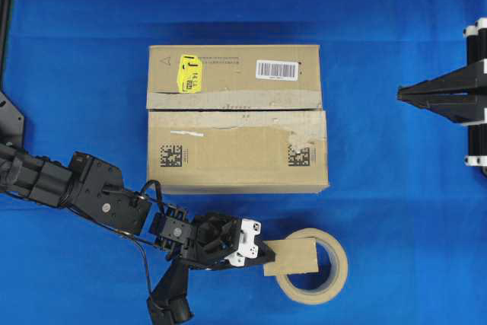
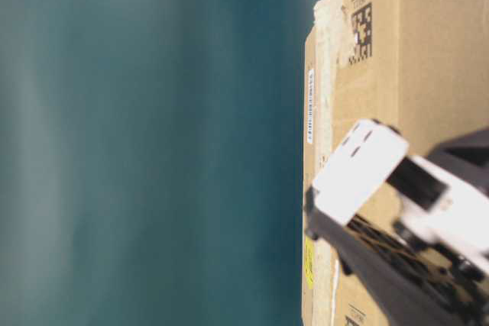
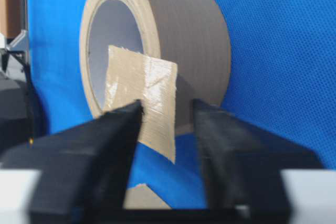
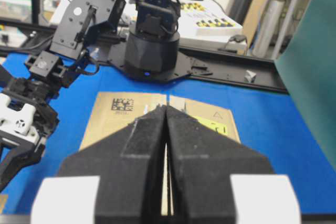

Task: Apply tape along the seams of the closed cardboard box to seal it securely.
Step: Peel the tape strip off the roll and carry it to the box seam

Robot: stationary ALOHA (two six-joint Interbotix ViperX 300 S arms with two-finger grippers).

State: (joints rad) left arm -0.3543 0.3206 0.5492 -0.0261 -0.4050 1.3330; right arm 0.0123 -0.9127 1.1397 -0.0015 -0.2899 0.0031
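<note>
The cardboard box (image 1: 236,150) lies closed in the middle of the blue cloth, its seams (image 1: 236,109) a dark gap edged by torn greyish tape. In front of it a square tan piece of tape (image 1: 293,256) lies over the beige tape roll (image 1: 335,272). My left gripper (image 1: 262,253) reaches the piece's left edge. In the left wrist view the tape (image 3: 142,93) stands between the fingers, against the left one, with a gap to the right one; the gripper (image 3: 167,111) is open. My right gripper (image 1: 401,93) hangs shut and empty right of the box (image 4: 115,114).
The tape roll (image 3: 178,35) lies flat under the piece. A yellow sticker (image 1: 189,73) and a white barcode label (image 1: 276,69) sit on the box's far flap. The left arm (image 1: 68,184) stretches in from the left edge. Table level shows the box (image 2: 397,59) close up.
</note>
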